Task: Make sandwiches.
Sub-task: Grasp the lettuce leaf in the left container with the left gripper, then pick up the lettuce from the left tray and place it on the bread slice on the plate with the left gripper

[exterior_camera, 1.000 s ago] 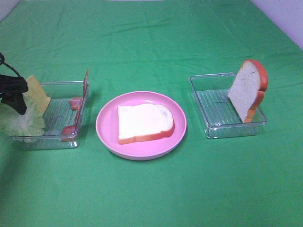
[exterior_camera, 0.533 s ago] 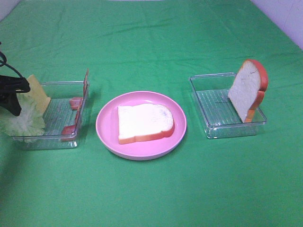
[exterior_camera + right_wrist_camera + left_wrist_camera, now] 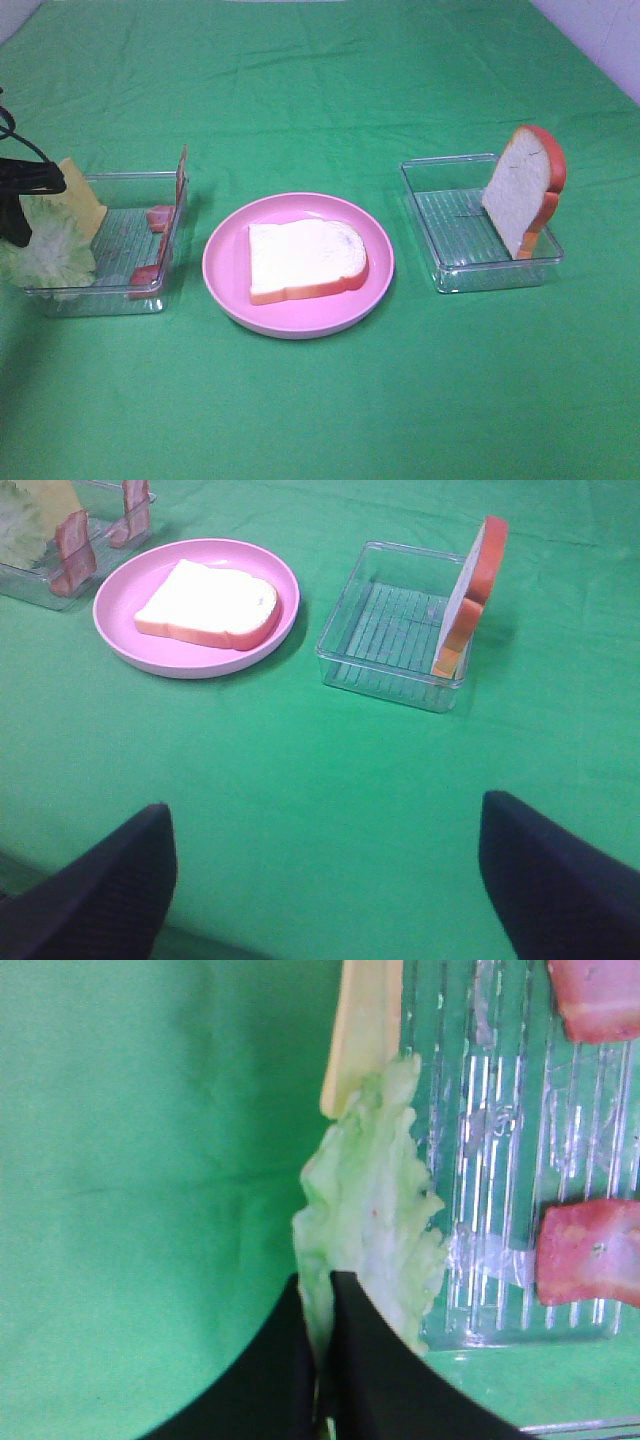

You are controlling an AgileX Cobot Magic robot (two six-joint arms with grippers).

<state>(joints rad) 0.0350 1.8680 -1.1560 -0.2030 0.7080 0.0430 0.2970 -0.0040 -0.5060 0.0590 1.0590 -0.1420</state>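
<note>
One bread slice (image 3: pixel 305 258) lies flat on the round pink plate (image 3: pixel 225 290). A second slice (image 3: pixel 525 190) stands upright against the wall of the right clear tray (image 3: pixel 450 210). My left gripper (image 3: pixel 18 215) is at the outer edge of the left clear tray (image 3: pixel 110 300), shut on the pale green lettuce (image 3: pixel 50 250). The left wrist view shows its fingers (image 3: pixel 360 1360) pinching the lettuce (image 3: pixel 375 1220), with the yellow cheese (image 3: pixel 360 1030) beside it and bacon strips (image 3: pixel 590 1250) in the tray. My right gripper (image 3: pixel 320 880) is open and empty, well short of the plate (image 3: pixel 130 650).
Bacon strips (image 3: pixel 165 220) lean on the left tray's inner wall and the cheese (image 3: pixel 85 195) stands at its outer wall. Green cloth covers the table. The right tray (image 3: pixel 380 670) holds only the upright slice (image 3: pixel 475 590).
My left gripper has closed almost on the spot, and the lettuce has risen a little with it. Everything else is unmoved.
</note>
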